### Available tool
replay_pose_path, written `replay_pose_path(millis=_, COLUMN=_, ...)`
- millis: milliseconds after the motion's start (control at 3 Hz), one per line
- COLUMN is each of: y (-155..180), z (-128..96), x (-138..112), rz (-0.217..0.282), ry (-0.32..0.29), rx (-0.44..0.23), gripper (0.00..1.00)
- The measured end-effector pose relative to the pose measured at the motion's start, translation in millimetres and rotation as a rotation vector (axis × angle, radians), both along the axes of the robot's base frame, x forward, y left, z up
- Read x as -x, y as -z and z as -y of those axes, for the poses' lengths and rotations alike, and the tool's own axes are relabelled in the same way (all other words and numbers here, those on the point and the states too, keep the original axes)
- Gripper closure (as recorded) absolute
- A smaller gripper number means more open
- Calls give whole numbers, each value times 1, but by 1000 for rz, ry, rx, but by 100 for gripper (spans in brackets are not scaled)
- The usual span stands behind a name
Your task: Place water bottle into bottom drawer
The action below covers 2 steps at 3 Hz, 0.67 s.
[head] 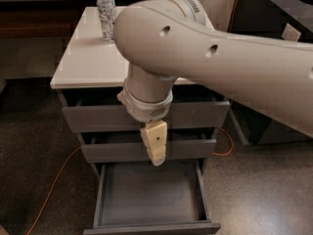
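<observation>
Closest to me, the arm [220, 58] fills the upper right of the view and blocks most of the right half of the white top behind it. Below it, the bottom drawer [146, 199] is pulled out towards me. Its grey floor is bare wherever I can see it.

The gripper [156, 159] hangs from the wrist and points straight down. It is above the rear part of that drawer's opening, in front of the middle drawer [112, 151], and clear of the drawer floor. I see it side-on as one cream block, so I cannot tell whether it is open or closed. No bottle shows in it or under it.

Behind the gripper are the top drawer [93, 117] and then the white top [83, 58]. At the top's far left corner stands a tall bottle [105, 11] with a pale label, which may be the one I want.

I can see one water bottle: not in the drawer, not at the gripper, but on the visible part of the top. My guess is that if there is another out here, it is behind the arm on the hidden right side of the top. That would put it above and beyond the gripper, and I could not read which way its long axis lies.

The gripper-to-drawer relation is already good, since the gripper is directly above the opening with a straight drop. Before moving, I would swing the arm aside to check for another bottle.
</observation>
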State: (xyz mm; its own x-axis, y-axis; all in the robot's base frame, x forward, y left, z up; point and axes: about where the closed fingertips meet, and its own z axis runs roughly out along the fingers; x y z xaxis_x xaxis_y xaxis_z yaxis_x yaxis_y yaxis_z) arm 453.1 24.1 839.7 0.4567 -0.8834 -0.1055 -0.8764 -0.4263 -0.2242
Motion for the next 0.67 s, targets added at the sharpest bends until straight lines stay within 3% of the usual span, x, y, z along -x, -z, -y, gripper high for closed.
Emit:
replay_pose_path(millis=333, y=-9, z=7, x=8, rz=-31, ry=-44, rx=38, gripper=0)
replay_pose_path(millis=667, y=-9, z=7, x=9, rz=-32, ry=-41, rx=38, gripper=0)
